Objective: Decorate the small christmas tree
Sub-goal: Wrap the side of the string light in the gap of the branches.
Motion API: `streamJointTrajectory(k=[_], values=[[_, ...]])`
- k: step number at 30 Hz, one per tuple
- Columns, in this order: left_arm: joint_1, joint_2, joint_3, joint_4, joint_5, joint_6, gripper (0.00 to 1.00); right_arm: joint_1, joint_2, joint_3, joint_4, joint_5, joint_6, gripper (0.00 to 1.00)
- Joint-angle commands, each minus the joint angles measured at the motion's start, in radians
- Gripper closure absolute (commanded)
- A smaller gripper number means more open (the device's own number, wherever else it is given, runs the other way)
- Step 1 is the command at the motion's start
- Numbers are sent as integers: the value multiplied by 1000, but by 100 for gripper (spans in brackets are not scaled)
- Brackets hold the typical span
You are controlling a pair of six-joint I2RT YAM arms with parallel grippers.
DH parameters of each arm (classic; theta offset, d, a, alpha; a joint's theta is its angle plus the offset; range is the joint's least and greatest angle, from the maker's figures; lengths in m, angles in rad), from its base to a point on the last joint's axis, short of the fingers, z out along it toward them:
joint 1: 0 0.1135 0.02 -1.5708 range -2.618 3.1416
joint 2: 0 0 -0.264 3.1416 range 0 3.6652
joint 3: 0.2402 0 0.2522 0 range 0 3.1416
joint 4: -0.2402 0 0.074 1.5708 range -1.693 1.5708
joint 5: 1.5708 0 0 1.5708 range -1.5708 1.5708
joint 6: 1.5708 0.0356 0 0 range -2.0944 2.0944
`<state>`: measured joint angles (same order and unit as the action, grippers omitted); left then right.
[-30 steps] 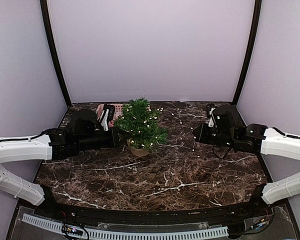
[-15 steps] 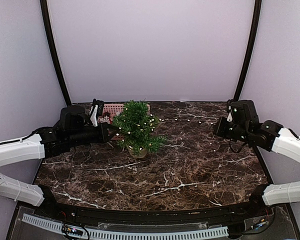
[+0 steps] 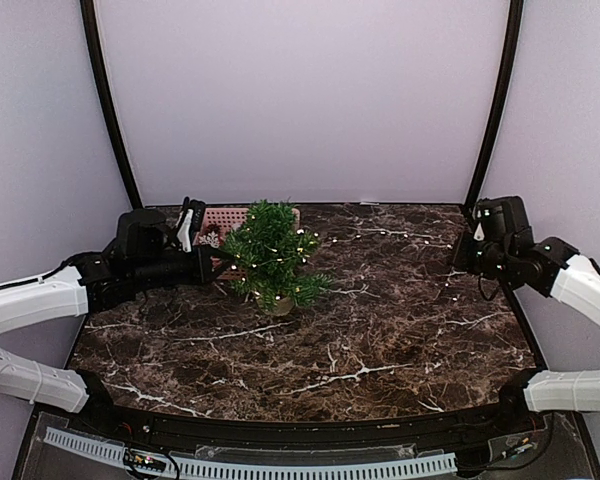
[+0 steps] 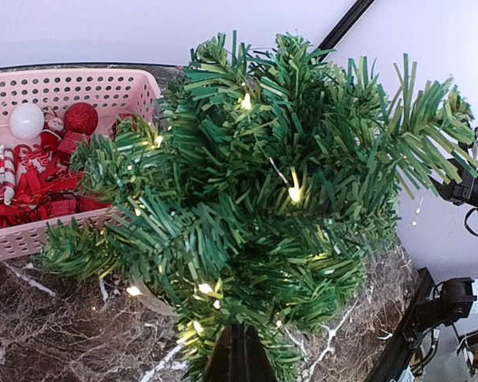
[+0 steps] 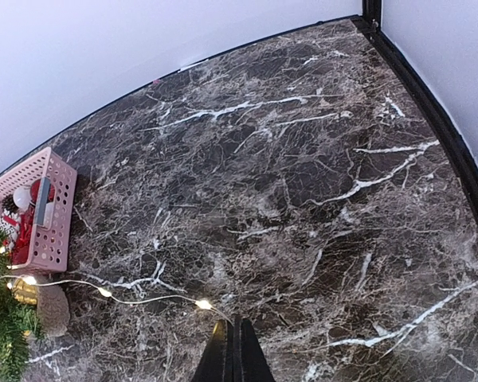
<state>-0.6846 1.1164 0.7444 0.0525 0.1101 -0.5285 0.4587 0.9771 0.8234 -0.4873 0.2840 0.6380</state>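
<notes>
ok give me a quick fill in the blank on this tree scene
The basket behind the small christmas tree is ____.
The light string is pinched by the tool of the ____ arm.
In the basket, a red ball lies beside a ____ one.
Missing: pink; right; white

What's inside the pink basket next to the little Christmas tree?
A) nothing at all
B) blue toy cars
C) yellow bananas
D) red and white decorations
D: the pink basket beside the small christmas tree holds a red ball, a white ball and more red pieces.
</notes>
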Motion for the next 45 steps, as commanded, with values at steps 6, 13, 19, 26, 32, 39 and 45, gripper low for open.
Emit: streamJointTrajectory(k=[6,13,19,26,32,39,45], values=[[26,-26,-12,-20,31,33,100,-67,-47,95,-83,46,-62,100],[38,-33,-11,-31,39,45,100,-149,-60,123,-119,41,-92,100],[49,-36,-11,-39,45,48,100,-169,-67,161,-141,48,-102,100],[57,-39,-15,-42,50,53,100,-184,-83,217,-187,88,-124,100],[64,-45,-18,-47,54,56,100,-211,-85,245,-211,123,-156,100],[74,-49,-23,-46,57,60,100,-276,-61,291,-208,112,-207,100],[80,-46,-22,-47,68,65,100,-341,-41,322,-194,81,-243,100]])
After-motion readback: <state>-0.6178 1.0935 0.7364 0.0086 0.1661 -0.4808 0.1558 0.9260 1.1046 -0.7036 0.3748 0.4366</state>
